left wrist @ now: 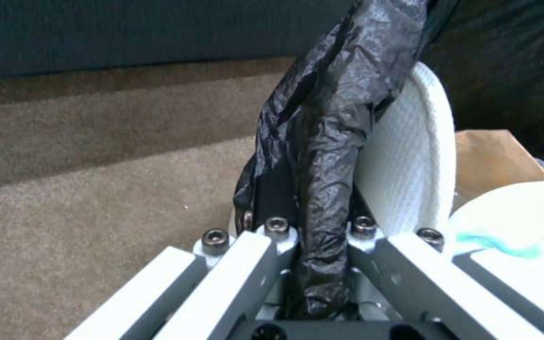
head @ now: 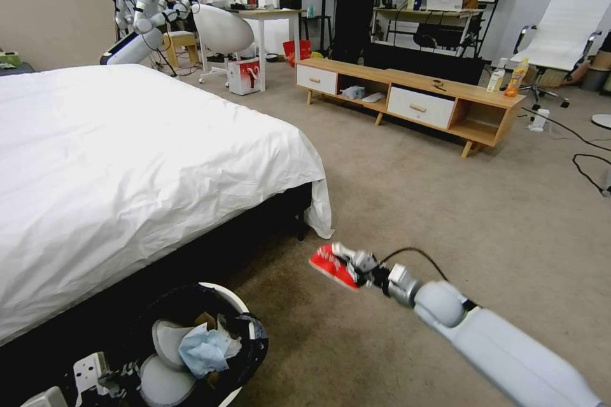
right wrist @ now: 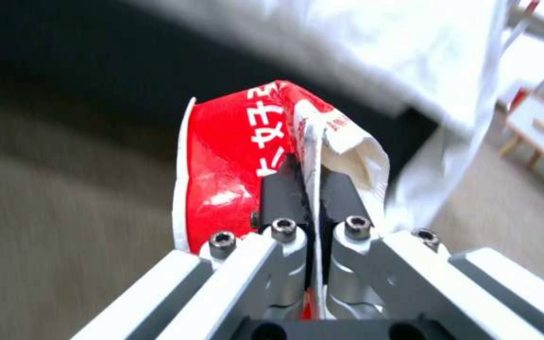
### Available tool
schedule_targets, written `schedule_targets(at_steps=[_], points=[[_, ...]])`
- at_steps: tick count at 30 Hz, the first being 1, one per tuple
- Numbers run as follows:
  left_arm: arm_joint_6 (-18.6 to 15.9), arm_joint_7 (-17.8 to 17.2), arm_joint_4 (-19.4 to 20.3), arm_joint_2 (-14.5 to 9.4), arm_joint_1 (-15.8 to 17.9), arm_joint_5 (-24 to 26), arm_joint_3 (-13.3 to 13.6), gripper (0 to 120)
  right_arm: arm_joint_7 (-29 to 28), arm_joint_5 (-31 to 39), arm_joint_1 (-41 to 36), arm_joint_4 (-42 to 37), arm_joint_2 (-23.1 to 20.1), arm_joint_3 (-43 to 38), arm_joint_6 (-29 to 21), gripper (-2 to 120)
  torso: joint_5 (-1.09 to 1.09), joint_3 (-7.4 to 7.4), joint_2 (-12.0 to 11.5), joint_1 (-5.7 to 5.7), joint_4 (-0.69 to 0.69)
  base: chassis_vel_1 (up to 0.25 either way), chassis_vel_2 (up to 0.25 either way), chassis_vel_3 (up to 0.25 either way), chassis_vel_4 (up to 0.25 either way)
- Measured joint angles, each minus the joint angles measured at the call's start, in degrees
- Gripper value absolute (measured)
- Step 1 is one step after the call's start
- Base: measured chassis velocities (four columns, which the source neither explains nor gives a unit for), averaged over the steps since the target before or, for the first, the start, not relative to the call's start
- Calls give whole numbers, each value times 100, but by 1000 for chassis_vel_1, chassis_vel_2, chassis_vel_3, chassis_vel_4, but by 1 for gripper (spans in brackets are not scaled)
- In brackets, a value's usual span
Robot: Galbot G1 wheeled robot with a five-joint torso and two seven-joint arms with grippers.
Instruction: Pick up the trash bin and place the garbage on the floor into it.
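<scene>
The white trash bin (head: 238, 301) with a black bag liner (left wrist: 328, 141) is held at the lower left, beside the bed. My left gripper (left wrist: 313, 222) is shut on the bin's rim and liner. Inside the bin lie a light blue face mask (head: 205, 348), a brown paper bag (left wrist: 496, 158) and white flaps. My right gripper (head: 347, 265) is shut on a crushed red-white paper cup (head: 331, 265), holding it above the carpet to the right of the bin. In the right wrist view the cup (right wrist: 234, 165) is pinched between the black pads (right wrist: 278, 196).
A bed with a white sheet (head: 127, 159) fills the left side, its dark base right behind the bin. A low wooden TV cabinet (head: 407, 98) stands farther ahead. Cables (head: 589, 165) lie on the carpet at the right. Open carpet (head: 445, 203) lies ahead.
</scene>
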State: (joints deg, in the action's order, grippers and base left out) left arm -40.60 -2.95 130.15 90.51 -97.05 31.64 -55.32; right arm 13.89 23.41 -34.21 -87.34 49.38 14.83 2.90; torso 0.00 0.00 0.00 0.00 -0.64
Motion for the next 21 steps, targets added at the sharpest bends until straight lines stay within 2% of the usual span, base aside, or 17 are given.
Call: schedule_targets(at_steps=[1,12,21], points=[[-7,-4,21,-6,-2,2,12,1,-51,218,62,-394,-59,-32,-105,0,0,0,0,0,1,0,0,0,0],[-77,-130,138,-104,47,254,14,1,-500,998,500,-1987,-74,187,-748,0,0,0,0,0,1,0,0,0,0],[-121,-156,191,-193,84,371,-22,1,-961,1571,899,-2510,155,617,-1091,0,-1,0,0,0,2,0,0,0,0]])
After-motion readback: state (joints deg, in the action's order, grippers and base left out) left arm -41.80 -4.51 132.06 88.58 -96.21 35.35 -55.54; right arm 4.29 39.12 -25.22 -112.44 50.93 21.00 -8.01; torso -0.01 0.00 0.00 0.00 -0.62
